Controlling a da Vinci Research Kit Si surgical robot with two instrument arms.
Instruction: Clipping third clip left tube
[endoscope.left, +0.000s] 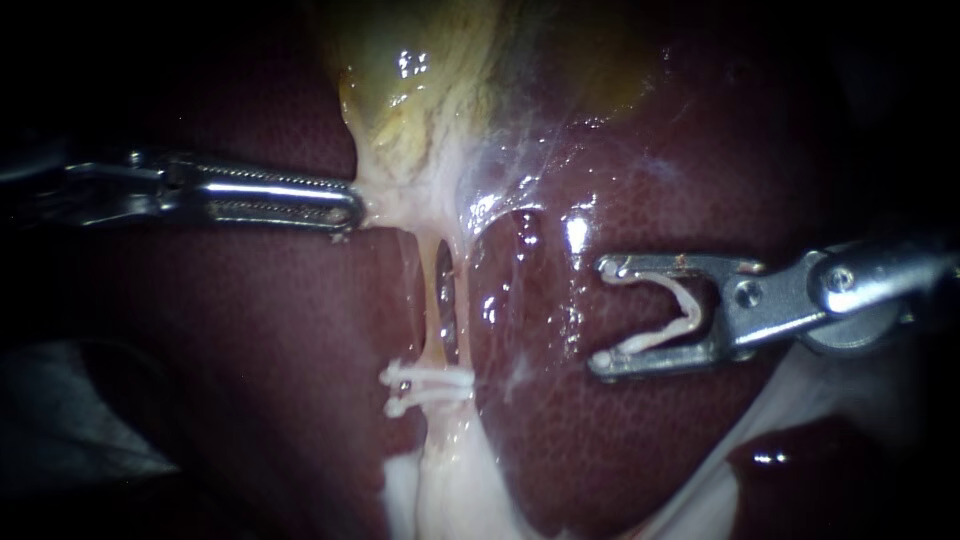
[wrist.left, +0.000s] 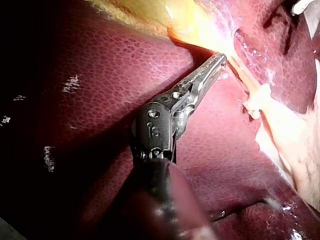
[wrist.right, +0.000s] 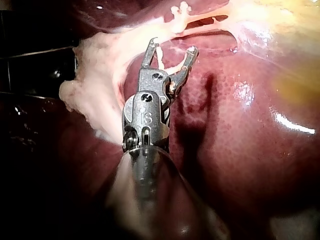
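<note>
Two pale tubes run down from the yellow gallbladder (endoscope.left: 420, 80), the left tube (endoscope.left: 431, 300) and the right tube (endoscope.left: 463, 285), with a dark gap between them. Two white clips (endoscope.left: 425, 388) sit across them lower down. My left instrument (endoscope.left: 352, 208) has its jaws shut on pale tissue at the gallbladder's neck, also seen in the left wrist view (wrist.left: 221, 59). My right instrument (endoscope.left: 601, 316) hovers over the liver to the right of the tubes, apart from them. Its jaws stand wide apart around an open white clip (endoscope.left: 680, 305) seated between them.
Dark red liver (endoscope.left: 620, 440) lies on both sides of the tubes. A wet film of tissue (endoscope.left: 560, 160) spreads from the gallbladder over the right lobe. Pale fatty tissue (endoscope.left: 450, 480) lies below the clips, also beside my right instrument (wrist.right: 95, 85).
</note>
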